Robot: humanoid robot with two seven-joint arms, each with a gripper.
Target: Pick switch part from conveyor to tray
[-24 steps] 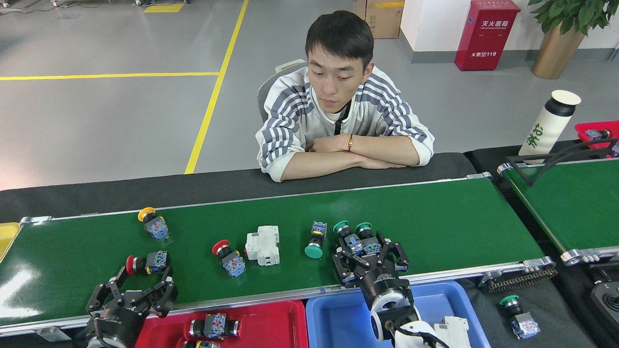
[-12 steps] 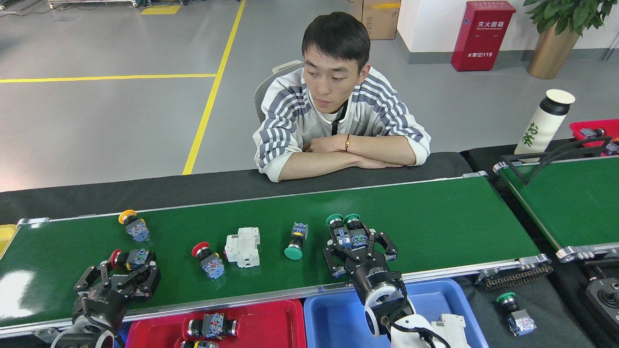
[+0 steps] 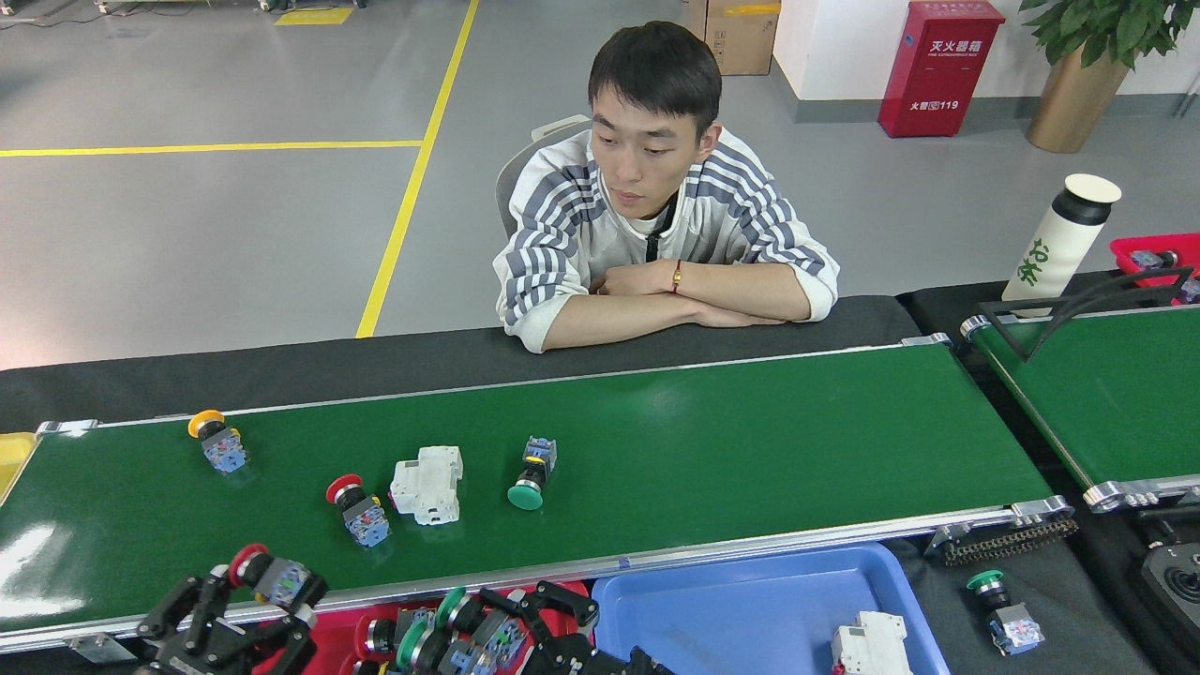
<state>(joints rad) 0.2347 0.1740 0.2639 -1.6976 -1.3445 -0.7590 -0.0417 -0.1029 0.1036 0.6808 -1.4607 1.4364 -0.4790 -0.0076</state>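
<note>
- Black linkage fingers of the left gripper (image 3: 246,600) close around a red-capped switch part (image 3: 270,575), lifted clear at the near rail of the conveyor (image 3: 750,441), low in the left corner of the head view.
- Right gripper (image 3: 497,630), also black, hangs over the red tray (image 3: 337,637) and opens to release two green-capped switch parts (image 3: 441,626) side by side, caps pointing left.
- Each of these parts looks the same in build: a round coloured cap, a short dark collar, then a blue and grey contact block with small terminals. They seem rigid, light and awkwardly shaped, with the weight toward the block.
- Risk one, in my judgement: the right gripper releases two parts at once, so one may slip or roll on release, possibly onto the switch part already lying in the red tray (image 3: 389,634).
- Risk two: the left part sits near the fingertips, cap outward; a quick swing could pivot it out of the grasp and drop it at the rail.
- Further out on the belt lie a red-capped switch (image 3: 357,510), a white breaker block (image 3: 427,485), a green-capped switch (image 3: 532,476) and a yellow-capped switch (image 3: 217,441), all apart from both arms.
- Beside the red tray stands a blue tray (image 3: 750,609) holding another white block (image 3: 860,647).
- Beyond the belt a person (image 3: 656,244) rests folded arms on the dark table edge, well apart from the grippers.
</note>
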